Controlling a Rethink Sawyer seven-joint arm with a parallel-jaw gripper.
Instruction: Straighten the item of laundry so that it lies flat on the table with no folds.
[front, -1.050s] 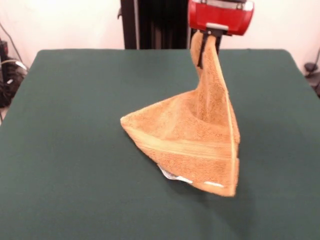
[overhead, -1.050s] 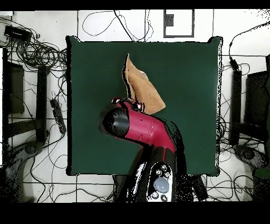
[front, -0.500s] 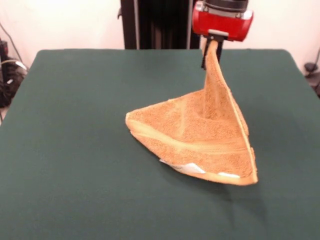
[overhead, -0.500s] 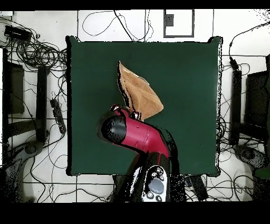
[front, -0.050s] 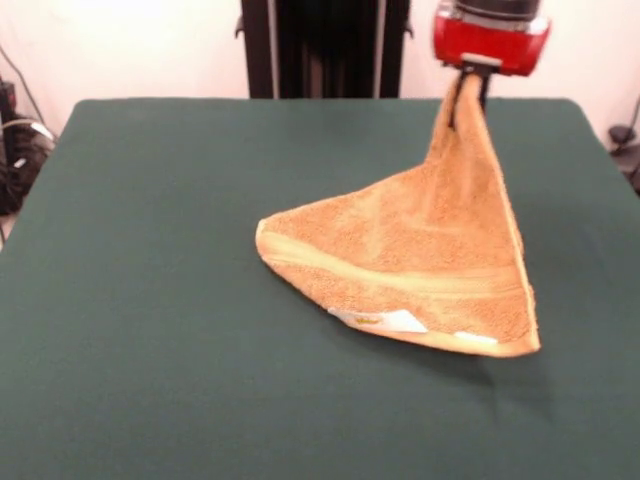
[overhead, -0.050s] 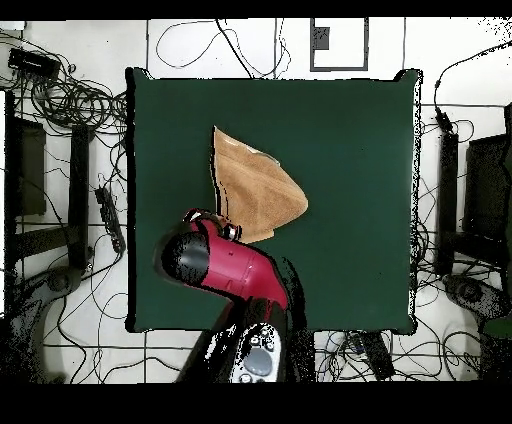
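Observation:
The orange-tan towel (front, -0.050s: 420, 255) hangs as a tent from one corner, pinched in my gripper (front, -0.050s: 468, 88) at the upper right of the front view. Its lower part rests on the dark green table (front, -0.050s: 150, 300), with a woven band across it and a white label (front, -0.050s: 385, 320) at the near edge. One near corner at the right floats just off the table. From overhead, the towel (overhead, -0.050s: 255, 190) spreads as a wedge beyond the red arm (overhead, -0.050s: 225, 265), which covers the gripper there.
Cables and dark equipment (overhead, -0.050s: 60, 150) lie on the floor around the table. The black pedestal (front, -0.050s: 320, 45) stands behind the far edge.
My gripper has carried the held corner to the right in the front view, pulling the towel wider and lower. The label has come further into sight.

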